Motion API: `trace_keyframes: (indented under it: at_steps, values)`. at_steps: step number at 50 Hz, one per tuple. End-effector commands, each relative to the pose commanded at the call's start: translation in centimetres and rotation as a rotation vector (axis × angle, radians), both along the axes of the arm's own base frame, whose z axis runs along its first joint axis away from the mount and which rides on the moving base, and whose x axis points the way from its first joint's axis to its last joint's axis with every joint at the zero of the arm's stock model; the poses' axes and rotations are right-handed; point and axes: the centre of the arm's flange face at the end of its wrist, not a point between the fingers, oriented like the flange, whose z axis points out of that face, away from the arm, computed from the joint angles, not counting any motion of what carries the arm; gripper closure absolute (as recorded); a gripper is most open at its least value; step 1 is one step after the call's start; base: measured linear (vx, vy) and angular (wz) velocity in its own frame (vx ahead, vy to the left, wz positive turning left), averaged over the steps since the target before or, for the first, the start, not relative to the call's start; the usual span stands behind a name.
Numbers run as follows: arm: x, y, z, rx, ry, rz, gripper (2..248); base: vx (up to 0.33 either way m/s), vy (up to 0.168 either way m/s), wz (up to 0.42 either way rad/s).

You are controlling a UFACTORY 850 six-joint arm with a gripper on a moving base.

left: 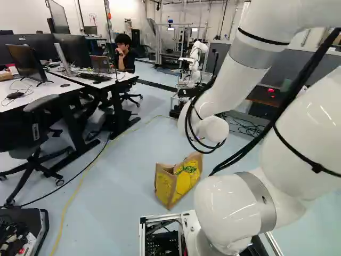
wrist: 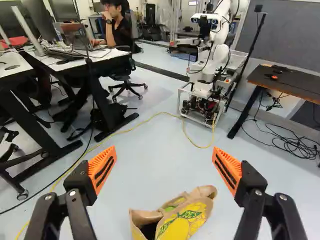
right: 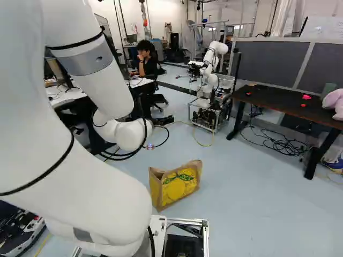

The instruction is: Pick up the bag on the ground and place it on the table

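On the floor (right: pixel 252 203), the bag (right: pixel 179 185) has room around its edges, the fingers (wrist: pixel 103 169) spread wide apart.

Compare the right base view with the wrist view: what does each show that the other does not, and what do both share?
Right base view only: this robot's white arm with its grey band, and the pink plush-looking thing at the dark brown table's far right.

Wrist view only: the black gripper, its two orange-padded fingers apart.

Both: the brown paper bag with yellow print on the pale blue floor, that table, and another white robot.
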Motion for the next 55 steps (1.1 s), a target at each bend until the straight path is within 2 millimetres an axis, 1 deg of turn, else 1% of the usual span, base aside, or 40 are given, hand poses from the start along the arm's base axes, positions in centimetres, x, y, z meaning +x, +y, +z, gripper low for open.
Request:
trace_keyframes:
  at_steps: [24,55]
  values:
    - [4.0,0.0,-2.4,0.011,0.093,-0.037,3,0.000,0.000,0.000]
    - [9.1,-0.2,-6.4,0.025,0.237,-0.086,3,0.000,0.000,0.000]
